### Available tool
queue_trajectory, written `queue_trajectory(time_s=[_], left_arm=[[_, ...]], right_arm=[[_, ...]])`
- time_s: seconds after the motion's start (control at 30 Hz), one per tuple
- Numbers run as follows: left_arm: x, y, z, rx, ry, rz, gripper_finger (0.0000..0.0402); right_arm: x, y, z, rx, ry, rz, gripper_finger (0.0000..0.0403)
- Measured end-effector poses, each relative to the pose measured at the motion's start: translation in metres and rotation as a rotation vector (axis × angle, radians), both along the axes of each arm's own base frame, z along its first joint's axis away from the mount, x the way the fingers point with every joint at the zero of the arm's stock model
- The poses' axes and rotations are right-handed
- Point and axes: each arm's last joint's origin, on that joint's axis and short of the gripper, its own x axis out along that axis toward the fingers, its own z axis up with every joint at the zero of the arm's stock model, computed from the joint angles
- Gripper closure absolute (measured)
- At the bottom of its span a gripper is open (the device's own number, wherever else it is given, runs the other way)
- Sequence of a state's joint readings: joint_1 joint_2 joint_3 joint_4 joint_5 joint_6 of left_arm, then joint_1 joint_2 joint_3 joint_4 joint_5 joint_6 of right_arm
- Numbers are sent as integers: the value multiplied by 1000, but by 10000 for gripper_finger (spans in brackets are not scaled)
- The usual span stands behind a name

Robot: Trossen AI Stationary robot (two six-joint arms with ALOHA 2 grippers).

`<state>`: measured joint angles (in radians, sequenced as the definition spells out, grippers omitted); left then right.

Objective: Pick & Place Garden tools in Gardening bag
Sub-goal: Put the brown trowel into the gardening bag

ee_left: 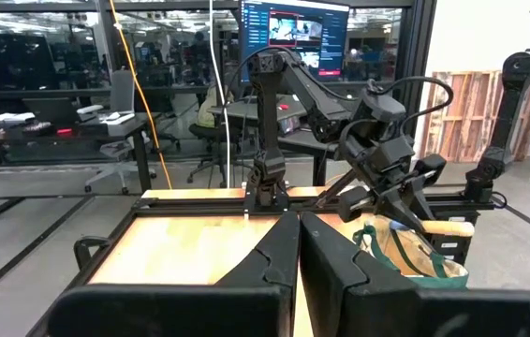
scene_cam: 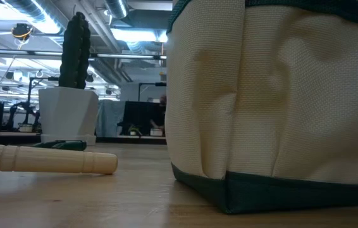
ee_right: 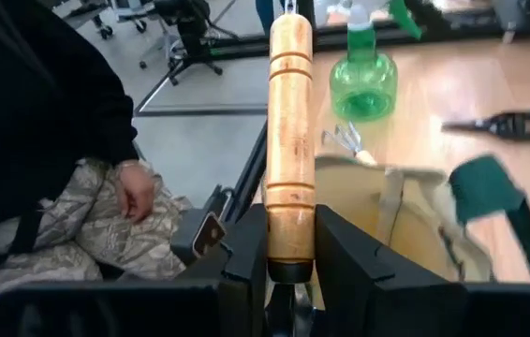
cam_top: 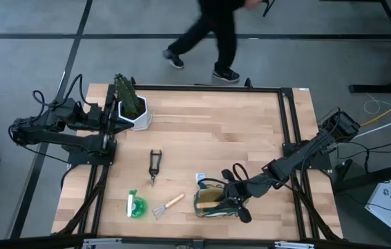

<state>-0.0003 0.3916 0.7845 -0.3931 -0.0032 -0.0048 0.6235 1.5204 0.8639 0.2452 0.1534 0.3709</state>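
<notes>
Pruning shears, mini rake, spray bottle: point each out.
pruning shears (cam_top: pixel 154 166): high view, at the pivot.
mini rake (cam_top: pixel 174 201): high view, on the wooden handle.
green spray bottle (ee_right: pixel 363 82): right wrist view, on the round body.

Trowel (ee_right: pixel 291 140): wooden handle seen only; blade hidden below the right gripper (ee_right: pixel 284 281). Gardening bag (scene_cam: pixel 274 101): cut off at top and right edges in the low view. Passing person (cam_top: pixel 209 34): blurred, upper body cropped.

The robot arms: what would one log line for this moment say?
right gripper shut on trowel handle, over gardening bag | left gripper shut, parked by plant | rake, shears, green bottle on table
</notes>
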Motion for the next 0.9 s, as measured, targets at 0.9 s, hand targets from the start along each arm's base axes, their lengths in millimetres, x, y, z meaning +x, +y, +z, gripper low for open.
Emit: queue_trajectory(time_s=[0.9], left_arm=[[0, 0, 0, 0, 0, 0, 396]], right_arm=[[-1, -7, -7, 44, 82, -225, 311]])
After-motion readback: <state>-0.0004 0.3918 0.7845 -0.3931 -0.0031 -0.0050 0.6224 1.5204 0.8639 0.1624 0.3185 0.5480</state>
